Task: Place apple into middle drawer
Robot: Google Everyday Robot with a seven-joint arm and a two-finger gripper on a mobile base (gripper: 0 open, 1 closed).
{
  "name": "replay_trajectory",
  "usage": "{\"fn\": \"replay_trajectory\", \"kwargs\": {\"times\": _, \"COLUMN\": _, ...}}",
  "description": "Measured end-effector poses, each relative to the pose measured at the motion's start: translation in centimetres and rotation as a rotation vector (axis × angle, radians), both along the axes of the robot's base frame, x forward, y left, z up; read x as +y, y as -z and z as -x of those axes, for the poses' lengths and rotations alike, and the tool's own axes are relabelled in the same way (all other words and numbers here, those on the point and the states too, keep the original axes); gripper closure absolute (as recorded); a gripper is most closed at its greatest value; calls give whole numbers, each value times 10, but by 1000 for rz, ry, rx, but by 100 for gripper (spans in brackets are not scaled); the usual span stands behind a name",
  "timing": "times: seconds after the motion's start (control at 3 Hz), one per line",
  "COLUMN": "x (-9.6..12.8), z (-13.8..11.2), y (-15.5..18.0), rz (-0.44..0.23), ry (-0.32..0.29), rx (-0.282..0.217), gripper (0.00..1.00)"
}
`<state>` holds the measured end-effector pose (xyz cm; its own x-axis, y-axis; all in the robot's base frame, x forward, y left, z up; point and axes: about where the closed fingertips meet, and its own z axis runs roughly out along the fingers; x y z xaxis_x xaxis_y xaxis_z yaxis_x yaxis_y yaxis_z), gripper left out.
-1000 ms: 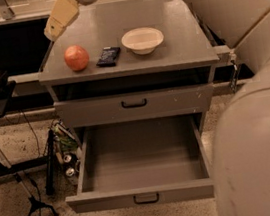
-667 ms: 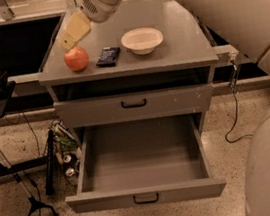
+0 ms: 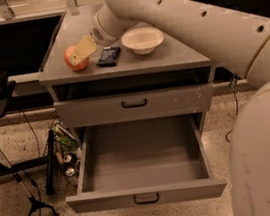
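The reddish-orange apple (image 3: 75,60) sits on the grey cabinet top (image 3: 168,57) near its front left corner. My gripper (image 3: 82,49), with pale yellow fingers, is right at the apple, overlapping its upper right side. The arm reaches in from the upper right. The middle drawer (image 3: 147,196) is pulled out wide below, its deep tray empty, with a small dark loop handle on its front.
A dark flat packet (image 3: 108,56) and a cream-white bowl (image 3: 142,39) lie on the cabinet top right of the apple. The upper drawer front (image 3: 134,105) is closed. Cans, cables and a stand (image 3: 38,205) are on the floor to the left.
My gripper has come down and forward from above the cabinet's back left to the apple. The apple, packet and bowl have not moved.
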<state>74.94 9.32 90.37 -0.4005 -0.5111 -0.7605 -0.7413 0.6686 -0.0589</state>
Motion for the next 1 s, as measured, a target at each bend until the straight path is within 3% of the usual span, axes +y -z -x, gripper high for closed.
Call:
{"fn": "replay_trajectory", "kwargs": {"times": 0.33, "x": 3, "z": -32, "y": 22, "rz": -31, "ry": 43, "rx": -8, "gripper": 0}}
{"fn": "replay_trajectory", "kwargs": {"times": 0.67, "x": 16, "z": -45, "y": 37, "rz": -79, "ry": 62, "rx": -10, "gripper": 0}}
{"fn": "replay_trajectory", "kwargs": {"times": 1.0, "x": 35, "z": -37, "y": 43, "rz": -158, "ry": 79, "rx": -10, "gripper": 0}}
